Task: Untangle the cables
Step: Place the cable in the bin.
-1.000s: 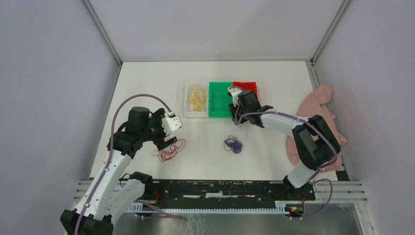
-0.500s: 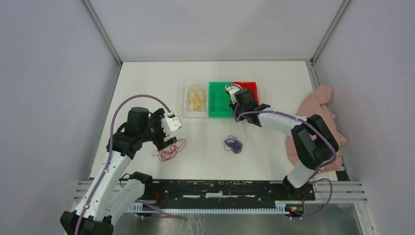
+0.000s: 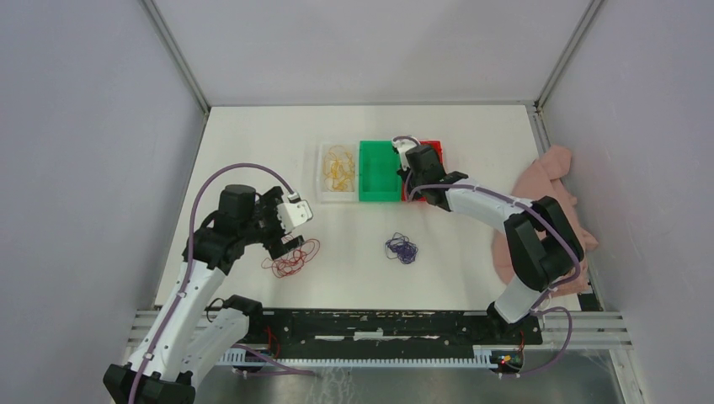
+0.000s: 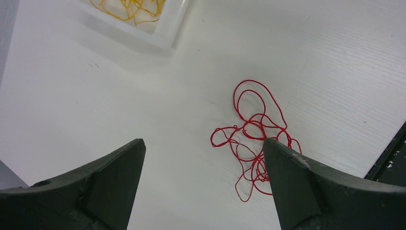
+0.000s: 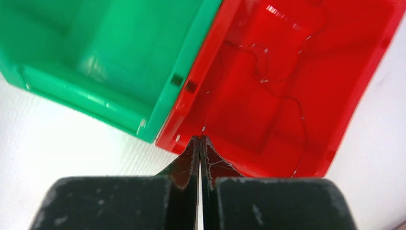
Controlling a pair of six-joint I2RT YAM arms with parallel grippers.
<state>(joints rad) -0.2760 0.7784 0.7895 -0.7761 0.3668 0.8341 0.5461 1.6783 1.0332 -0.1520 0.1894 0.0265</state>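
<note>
A loose red cable lies on the white table at the left; in the left wrist view it lies by my right finger. My left gripper is open and empty, well above the table beside it. A dark blue-purple cable lies bundled mid-table. A yellow cable sits in the clear tray. My right gripper is shut over the near-left corner of the red bin. A thin red cable runs from its tips into that bin.
A green bin stands between the clear tray and the red bin, touching the red one. A pink cloth lies at the right wall. A black rail runs along the near edge.
My right gripper has moved a little back and up. The left arm and the table cables have not moved.
</note>
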